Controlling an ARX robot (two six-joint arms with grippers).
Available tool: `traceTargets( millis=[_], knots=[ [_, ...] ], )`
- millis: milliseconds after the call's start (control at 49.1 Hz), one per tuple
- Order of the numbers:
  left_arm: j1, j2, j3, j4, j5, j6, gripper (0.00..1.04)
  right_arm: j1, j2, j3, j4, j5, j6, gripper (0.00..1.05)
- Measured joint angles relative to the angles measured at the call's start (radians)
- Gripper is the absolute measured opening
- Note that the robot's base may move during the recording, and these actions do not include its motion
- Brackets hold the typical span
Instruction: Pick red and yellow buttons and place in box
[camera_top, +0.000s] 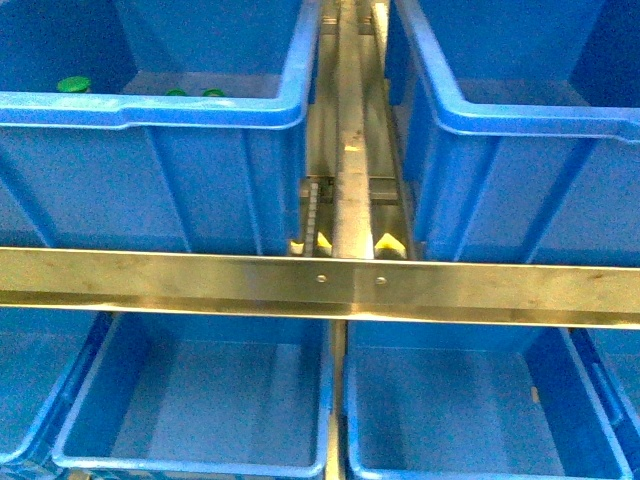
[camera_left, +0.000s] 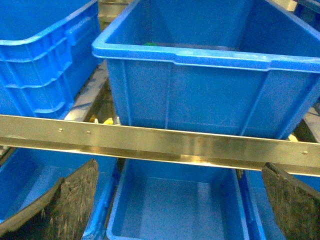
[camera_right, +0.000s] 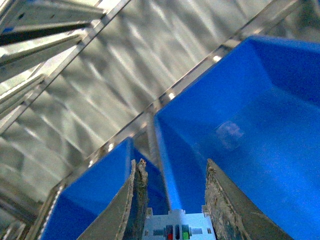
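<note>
No readable brand, label or writing anywhere. Front view: four big blue bins on a rack. Upper left bin (camera_top: 150, 120) and upper right bin (camera_top: 520, 130) sit behind a steel crossbar (camera_top: 320, 282); lower left bin (camera_top: 200, 400) and lower right bin (camera_top: 480, 400) sit below it. A steel rail (camera_top: 352, 130) runs back between the two upper bins, with yellow tabs (camera_top: 388, 243) at its near end. Green buttons (camera_top: 73, 85) lie in the upper left bin, near its front wall; a couple more green tops peek over the rim beside them. Red and yellow buttons can't be seen in any view, so their place can't be told.

Neither arm shows in the front view.

Left wrist view: left gripper (camera_left: 175, 200) fingers wide apart, nothing between them, touching nothing, hanging in front of the crossbar with a blue bin above and an open bin below.

Right wrist view: right gripper (camera_right: 172, 197) fingers apart with a moderate gap, holding a small white part, over the edge between two blue bins, with ribbed metal sheet (camera_right: 100, 90) beyond. The small white part with red and green marks (camera_right: 175, 231) sits gripped between the fingers.
</note>
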Motion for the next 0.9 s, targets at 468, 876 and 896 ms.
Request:
traceTargets(
  millis=[468,876,896],
  knots=[
    [0.000,0.000,0.000,0.001,0.002,0.000,0.97,-0.109,-0.031,-0.018,0.007,-0.055,0.018,0.25],
    [0.000,0.000,0.000,0.002,0.009,0.002,0.97,-0.289,0.084,0.108,-0.123,-0.205,0.011,0.25],
    [0.000,0.000,0.000,0.002,0.008,0.002,0.97,-0.291,0.113,0.140,-0.138,-0.215,-0.019,0.25]
  ],
)
